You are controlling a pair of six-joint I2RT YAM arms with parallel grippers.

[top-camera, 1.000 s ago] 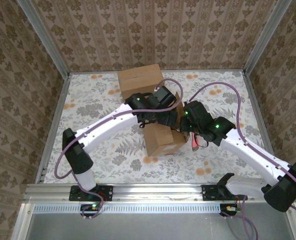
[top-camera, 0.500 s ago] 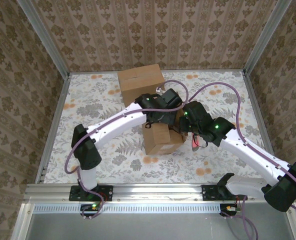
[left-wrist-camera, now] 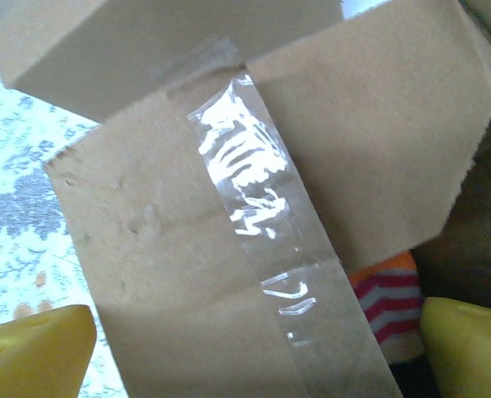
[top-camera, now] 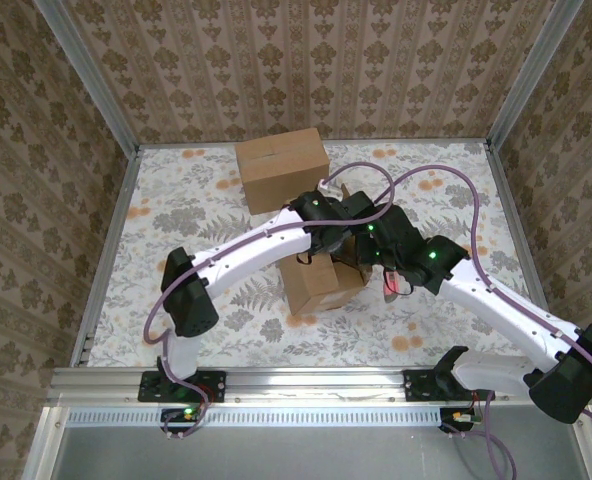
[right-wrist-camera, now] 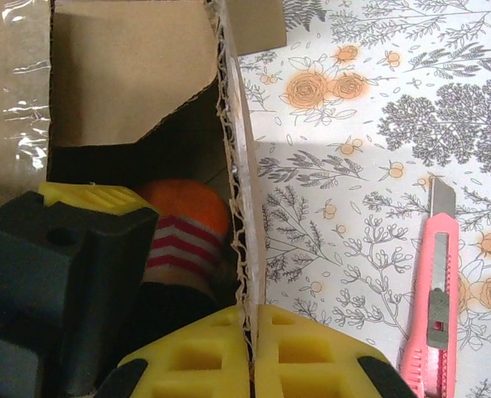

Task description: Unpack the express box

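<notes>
Open brown cardboard express box (top-camera: 321, 282) sits mid-table on the floral-print tablecloth (top-camera: 206, 200), flaps up, both arms converging on it. This box is the landmark.

Right gripper (right-wrist-camera: 251, 352) is at the box's right side wall, its yellow ribbed pads clenched on the cardboard edge, one pad inside the box and one outside, with the wall pinched between them.

Left gripper (left-wrist-camera: 245, 344) comes over the box from the left and dips into the opening. Its jaws are released and spread wide, with the taped box flap between them, not gripped. Its yellow fingertips (left-wrist-camera: 38, 348) sit at the two bottom corners of the left wrist view. The right wrist view shows its black body with a yellow pad down inside the box, just beside the contents.

Inside the box: a soft orange item with red-and-white striped band (right-wrist-camera: 183, 236), low against the right wall, touching or nearly touching the left gripper — cannot tell which.

A box flap with a strip of clear glossy tape (left-wrist-camera: 254, 207) stands tilted right in front of the left wrist camera.

Pink plastic utility knife (right-wrist-camera: 432, 307) lies flat on the cloth, just right of the box, apart from it, blade end pointing away from the arm bases.

A second, closed brown cardboard box (top-camera: 281, 170) with its top seam shut sits behind and to the left of the open box, near it.
</notes>
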